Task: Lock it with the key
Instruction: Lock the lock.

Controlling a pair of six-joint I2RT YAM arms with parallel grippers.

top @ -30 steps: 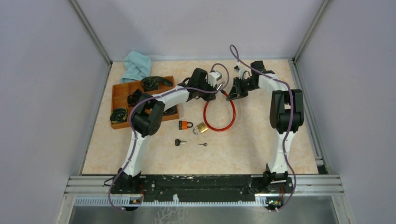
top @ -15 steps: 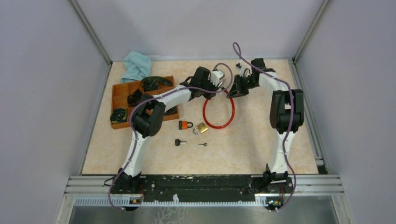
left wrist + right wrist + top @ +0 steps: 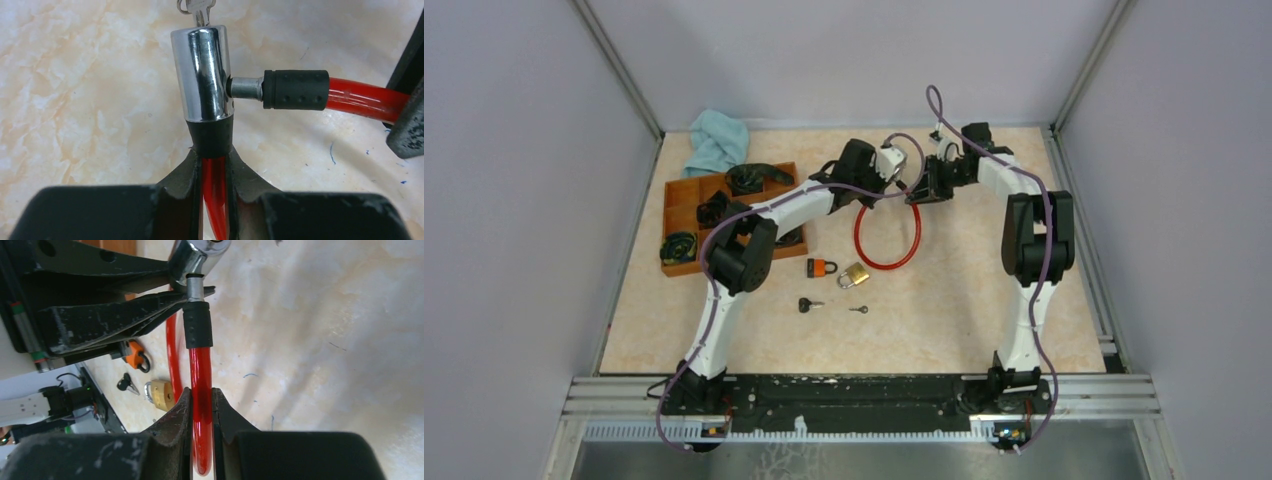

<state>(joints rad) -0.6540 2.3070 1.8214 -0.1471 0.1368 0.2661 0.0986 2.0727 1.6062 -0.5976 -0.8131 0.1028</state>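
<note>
Red cable (image 3: pixel 885 240) lifted a little — pin (image 3: pixel 246 87) in silver barrel (image 3: pixel 201 75). Left pincer (image 3: pixel 215 162), right pincer (image 3: pixel 201 407) each squeeze cable. Key (image 3: pixel 198 12) sits in barrel end — if I let go, pin may pop out.

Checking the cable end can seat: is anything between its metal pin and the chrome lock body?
Nothing visible. The metal pin touches the side of the chrome lock body; the right gripper holds the red cable behind it.
</note>
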